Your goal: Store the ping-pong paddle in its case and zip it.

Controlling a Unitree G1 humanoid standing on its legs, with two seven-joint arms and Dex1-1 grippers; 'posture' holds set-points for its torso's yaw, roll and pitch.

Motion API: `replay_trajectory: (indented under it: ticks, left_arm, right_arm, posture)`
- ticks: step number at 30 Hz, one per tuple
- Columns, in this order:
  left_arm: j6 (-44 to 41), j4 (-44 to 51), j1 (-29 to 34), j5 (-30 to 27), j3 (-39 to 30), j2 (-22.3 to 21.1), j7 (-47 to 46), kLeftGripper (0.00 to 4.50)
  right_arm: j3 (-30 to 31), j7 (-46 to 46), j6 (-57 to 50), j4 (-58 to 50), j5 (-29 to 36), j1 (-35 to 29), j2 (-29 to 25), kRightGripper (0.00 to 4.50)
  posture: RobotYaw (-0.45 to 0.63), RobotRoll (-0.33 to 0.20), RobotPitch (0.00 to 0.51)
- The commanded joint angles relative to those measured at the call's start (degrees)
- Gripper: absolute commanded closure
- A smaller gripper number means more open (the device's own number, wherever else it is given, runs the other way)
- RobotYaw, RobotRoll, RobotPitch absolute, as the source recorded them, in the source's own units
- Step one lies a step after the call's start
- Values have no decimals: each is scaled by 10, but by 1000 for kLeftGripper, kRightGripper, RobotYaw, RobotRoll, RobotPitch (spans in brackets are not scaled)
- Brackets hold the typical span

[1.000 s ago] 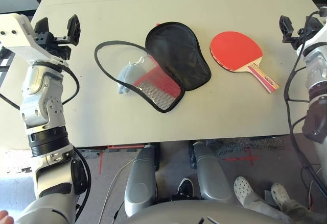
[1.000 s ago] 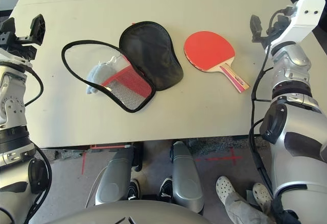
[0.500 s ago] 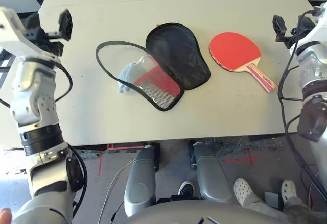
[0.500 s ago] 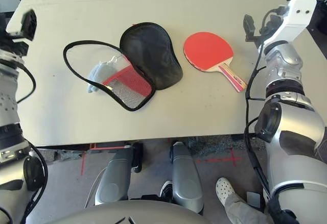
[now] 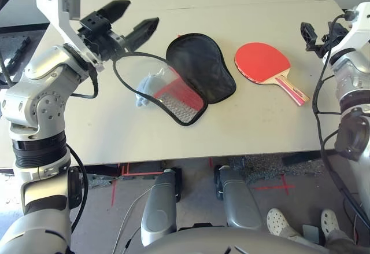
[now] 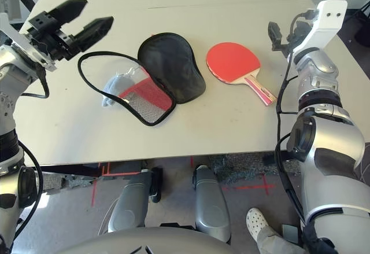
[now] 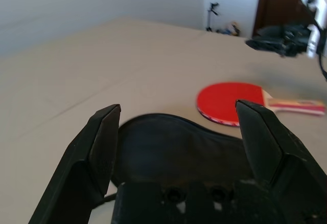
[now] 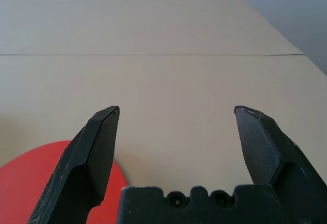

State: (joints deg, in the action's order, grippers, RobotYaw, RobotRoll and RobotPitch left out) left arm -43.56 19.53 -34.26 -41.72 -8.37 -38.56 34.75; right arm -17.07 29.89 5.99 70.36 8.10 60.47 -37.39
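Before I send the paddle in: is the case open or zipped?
Open. The case lies unzipped and spread flat on the table, black lining up, zipper edging looped wide. The ping-pong paddle lies beside it, outside.

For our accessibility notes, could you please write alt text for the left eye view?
An unzipped black case lies open mid-table, a small grey pouch inside its zipper loop and a red paddle to its right. The open left gripper hovers at the case's left end; the open right gripper hangs right of the paddle.
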Motion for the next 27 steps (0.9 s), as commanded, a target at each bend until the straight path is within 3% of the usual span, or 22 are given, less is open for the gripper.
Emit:
replay_trajectory:
  ticks: [1,10,15,27]
  left_arm:
    - [-4,0,11,10,29,-2,23,0]
    - [29,-43,2,61,69,19,46,0]
    - [35,-48,5,76,77,21,55,0]
    - [27,-33,14,88,78,21,57,0]
  right_arm:
    - [38,9,-60,-43,-30,-4,-19,17]
    - [138,124,-466,-311,-33,-76,-61,17]
    - [179,144,-618,-414,-24,-103,-68,17]
    - [224,112,-693,-453,-30,-135,-32,17]
  posture:
    - [25,0,179]
    - [-16,0,175]
    - [-18,0,175]
    - [7,0,187]
